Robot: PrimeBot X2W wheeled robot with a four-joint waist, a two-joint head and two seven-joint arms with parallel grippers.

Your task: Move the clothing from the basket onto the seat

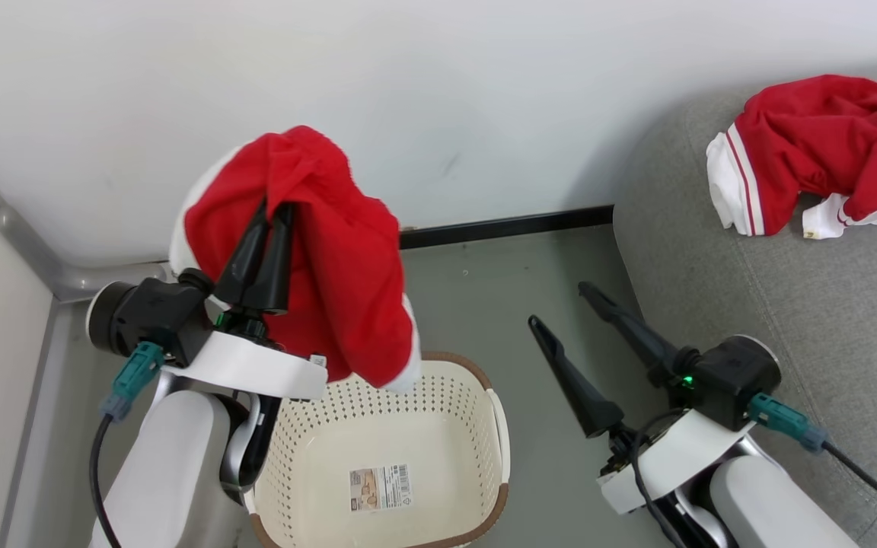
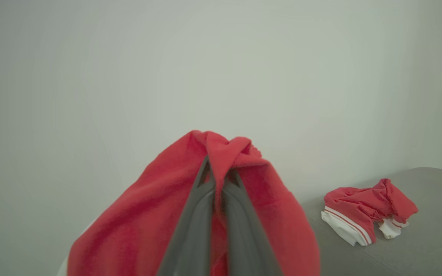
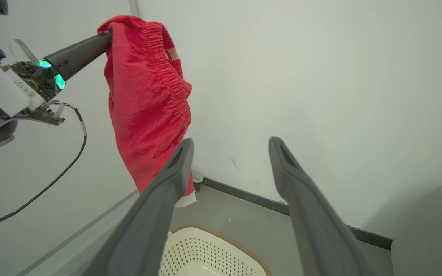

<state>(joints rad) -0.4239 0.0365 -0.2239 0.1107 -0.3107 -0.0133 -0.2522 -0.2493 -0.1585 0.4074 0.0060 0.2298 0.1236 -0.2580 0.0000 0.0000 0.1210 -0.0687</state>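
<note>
Cream basket (image 1: pixel 476 445), sticker (image 1: pixel 381 488) on its floor, left gripper (image 1: pixel 275 207) pinching red garment (image 1: pixel 347 289) above, right gripper (image 1: pixel 559 304) spread, empty

Cloth clothing (image 1: pixel 339 266); matt plastic basket (image 1: pixel 454 411)

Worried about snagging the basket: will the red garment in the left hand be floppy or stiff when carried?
Probably floppy: the red garment drapes limp from the left hand, its lower end hanging above the basket. Likely light, since one fingertip pinch holds it.
</note>
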